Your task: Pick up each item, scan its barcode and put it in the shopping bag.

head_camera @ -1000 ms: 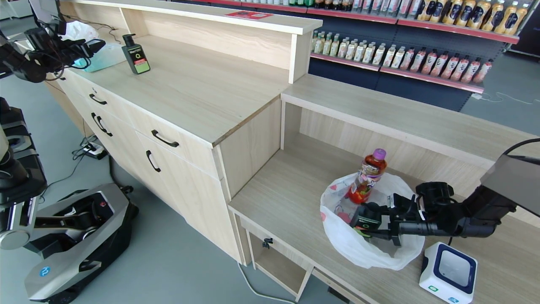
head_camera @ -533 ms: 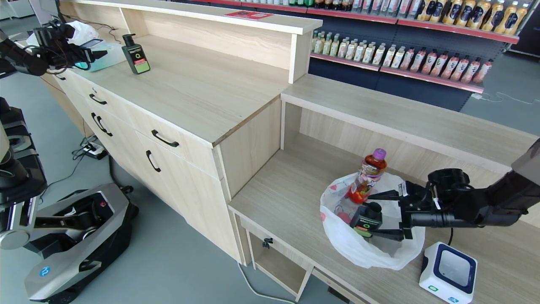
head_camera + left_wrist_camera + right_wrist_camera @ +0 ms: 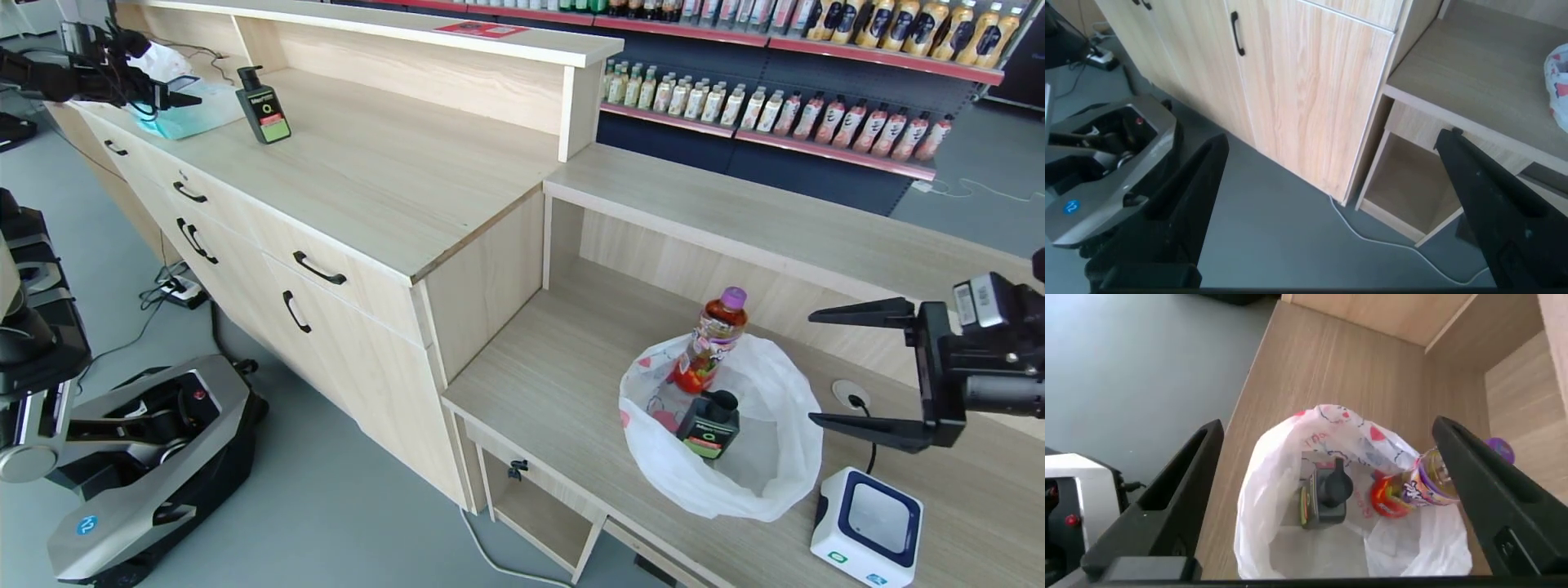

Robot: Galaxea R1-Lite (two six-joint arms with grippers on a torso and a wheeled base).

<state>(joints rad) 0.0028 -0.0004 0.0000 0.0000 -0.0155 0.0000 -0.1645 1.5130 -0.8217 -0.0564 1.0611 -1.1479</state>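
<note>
Right pincer spread wide beside shopping bag, left pincer also spread, pump bottle inside bag.

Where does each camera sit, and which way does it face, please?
Head view: on the robot's head, facing forward and down over the counter; left gripper at far left, right gripper at right.
Left wrist view: on the left wrist, looking down between its open fingers at cabinet doors and floor.
Right wrist view: on the right wrist, looking down between its open fingers into the shopping bag.
Shared: head and right wrist views both show the shopping bag holding the pump bottle and drink bottle.
</note>
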